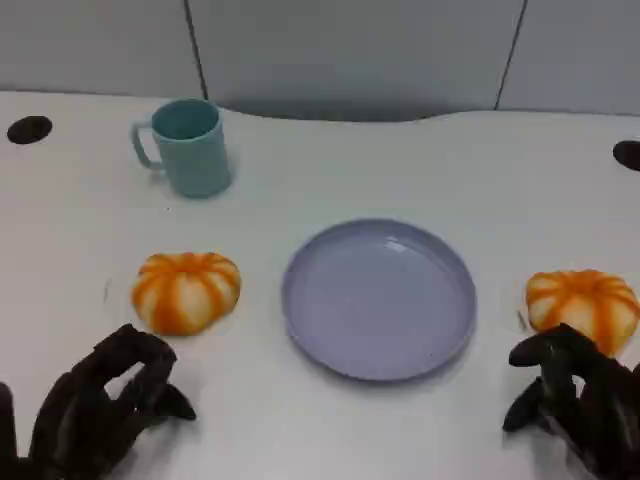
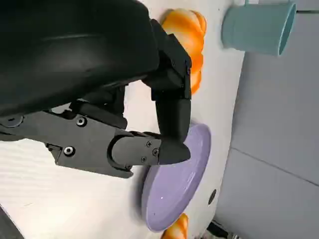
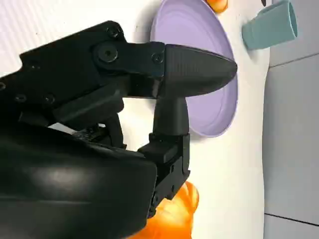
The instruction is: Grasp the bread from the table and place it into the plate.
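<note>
Nearest, at 7 o'clock, the left hand (image 1: pixel 95 410) hovers low over the white desk (image 1: pixel 480 170), fingers (image 2: pixel 172 112) curled but apart, holding nothing. At 5 o'clock, the right hand (image 1: pixel 575 405) likewise has its fingers (image 3: pixel 194 69) apart and empty, just before the right bread (image 1: pixel 583 306). The left bread (image 1: pixel 187 290) lies at 9 o'clock of the lilac plate (image 1: pixel 378 298), which sits at centre between both loaves. Farthest, at 11 o'clock, stands a teal mug (image 1: pixel 188 146).

Left hand (image 1: pixel 100 405) low at near left, fingers curled inward, gripping nothing. Right hand (image 1: pixel 575 400) low at near right, fingers likewise curled in, nothing held.
</note>
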